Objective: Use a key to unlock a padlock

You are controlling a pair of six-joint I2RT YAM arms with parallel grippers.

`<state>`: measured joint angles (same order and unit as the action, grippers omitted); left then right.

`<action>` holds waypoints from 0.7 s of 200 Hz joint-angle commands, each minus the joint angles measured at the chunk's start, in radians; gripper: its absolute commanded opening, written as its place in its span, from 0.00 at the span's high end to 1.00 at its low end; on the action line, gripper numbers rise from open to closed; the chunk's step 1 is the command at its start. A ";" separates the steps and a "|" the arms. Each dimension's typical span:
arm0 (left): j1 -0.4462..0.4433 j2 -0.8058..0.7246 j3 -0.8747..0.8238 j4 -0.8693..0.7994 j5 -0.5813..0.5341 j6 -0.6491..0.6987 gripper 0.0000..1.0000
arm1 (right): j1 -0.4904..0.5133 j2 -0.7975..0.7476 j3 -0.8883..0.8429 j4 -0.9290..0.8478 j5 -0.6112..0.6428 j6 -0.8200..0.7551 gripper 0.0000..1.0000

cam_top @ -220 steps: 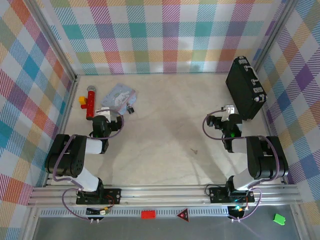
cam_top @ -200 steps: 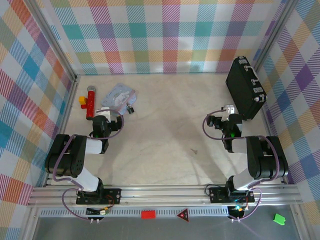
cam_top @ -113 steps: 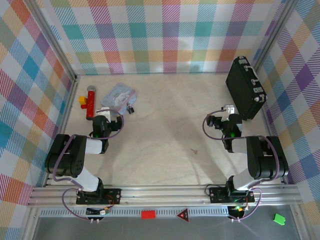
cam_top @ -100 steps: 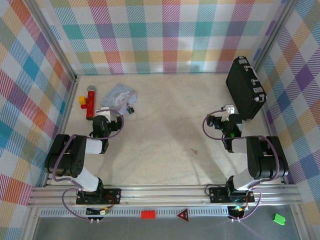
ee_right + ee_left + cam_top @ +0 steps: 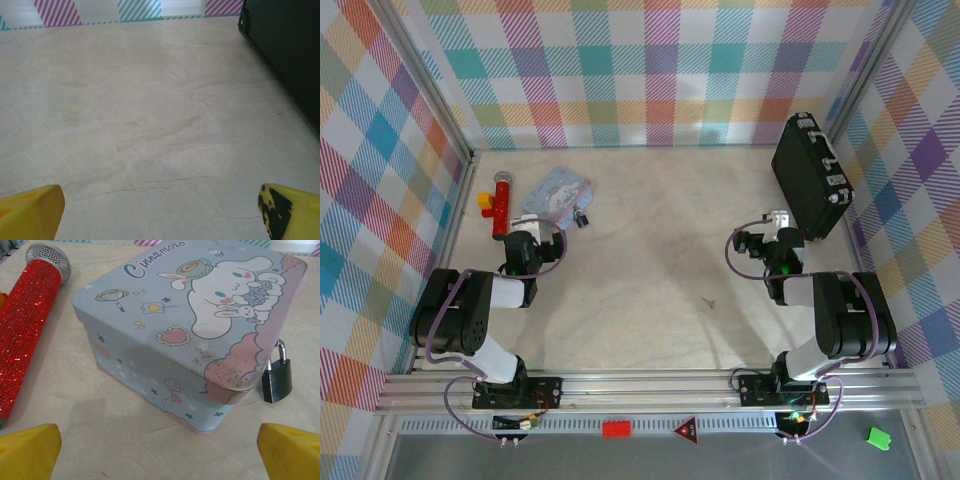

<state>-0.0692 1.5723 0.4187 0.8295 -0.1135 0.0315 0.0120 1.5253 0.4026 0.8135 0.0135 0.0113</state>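
- Padlock [image 5: 276, 374]: tiny black metal body, silvery shackle. Stands upright on the table, just beside the tin box's near-right corner in the left wrist view. Can't tell if it touches. In the top view [image 5: 582, 217] it sits on the table's left half, a bit fwd and right of the left gripper.
- Tin box: pale blue-grey, boxy, w/ a cartoon bunny print, "Cinnamoro…" lettering and a pink scalloped edge. Lies flat, directly ahead of the left gripper; top view [image 5: 557, 190].
- Microphone [image 5: 25, 335]: red glitter barrel, silver mesh head. Lies to the left of the tin box, apart from it, head pointing to the far wall; top view [image 5: 501, 205].
- Yellow block [image 5: 483, 203]: small, just beside the mic's left side.
- Case [image 5: 810, 175]: big, black, hard-shell, silvery latches. Far-right corner, leaning toward the right wall. Its dark edge shows in the right wrist view [image 5: 285, 55].
- Table [image 5: 660, 250]: pale beige, stone-look top w/ fine crack lines; bare patch ahead of the right gripper.
- Left gripper [image 5: 159, 460]: yellow fingertips spread wide at the frame's lower corners, released, nothing between them. Low over the table, near the tin box; top view [image 5: 533, 222].
- Right gripper [image 5: 160, 215]: yellow tips likewise wide apart, released, grasping nothing. Near the case's near end, well apart from the padlock; top view [image 5: 778, 222].
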 commanded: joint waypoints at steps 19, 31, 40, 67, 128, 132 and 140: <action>-0.008 -0.156 -0.125 0.106 -0.076 -0.026 0.00 | -0.007 -0.019 0.025 -0.038 -0.083 -0.024 0.01; -0.019 -0.261 -0.121 -0.009 -0.114 -0.054 0.00 | -0.005 -0.054 0.023 -0.063 -0.108 -0.036 0.01; -0.020 -0.348 -0.089 -0.161 -0.113 -0.089 0.00 | 0.000 -0.088 0.022 -0.088 -0.112 -0.042 0.01; -0.027 -0.531 0.012 -0.481 -0.066 -0.182 0.00 | 0.021 -0.276 0.076 -0.338 -0.125 -0.026 0.01; -0.020 -0.640 0.423 -1.374 -0.295 -0.689 0.00 | 0.023 -0.652 0.352 -0.848 -0.055 0.393 0.01; -0.018 -0.637 0.444 -1.393 -0.261 -0.679 0.00 | 0.023 -0.667 0.368 -0.894 0.011 0.459 0.01; -0.017 -0.625 0.474 -1.399 -0.178 -0.636 0.00 | 0.022 -0.690 0.390 -0.999 0.117 0.591 0.01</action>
<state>-0.0910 0.9306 0.7876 -0.2008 -0.3305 -0.4824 0.0288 0.9035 0.7204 0.1474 -0.0933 0.2543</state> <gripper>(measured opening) 0.996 0.987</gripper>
